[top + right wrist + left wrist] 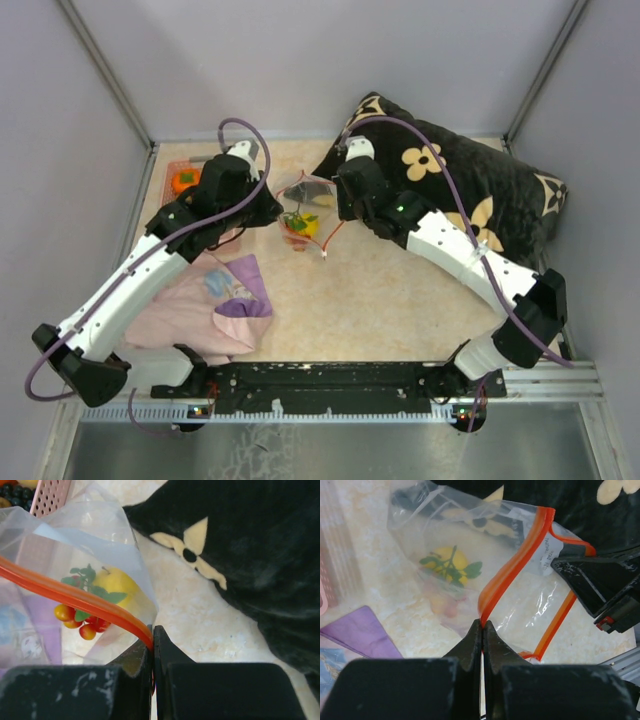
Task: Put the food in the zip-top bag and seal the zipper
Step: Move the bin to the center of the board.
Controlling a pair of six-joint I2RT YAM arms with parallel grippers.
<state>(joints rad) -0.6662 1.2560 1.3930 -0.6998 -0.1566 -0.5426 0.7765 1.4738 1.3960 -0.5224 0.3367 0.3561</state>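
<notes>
The clear zip-top bag [305, 213] hangs open between both grippers over the table. Inside it lie a yellow round fruit with green leaves [445, 561] [118, 584] and small red-orange berries [80, 623]. My left gripper [483, 625] is shut on the orange-red zipper [512, 569] at one side of the mouth. My right gripper [152, 633] is shut on the zipper [65, 593] at the other side; its fingers [592, 582] show in the left wrist view. An orange persimmon [185, 181] and dark grapes [15, 492] sit in the pink basket [176, 168].
A black pillow with cream flowers [470, 190] [250, 555] lies at the back right, close behind my right arm. A pink-purple folded cloth [215, 300] [360, 632] lies at the front left. The pink basket [50, 495] stands left of the bag.
</notes>
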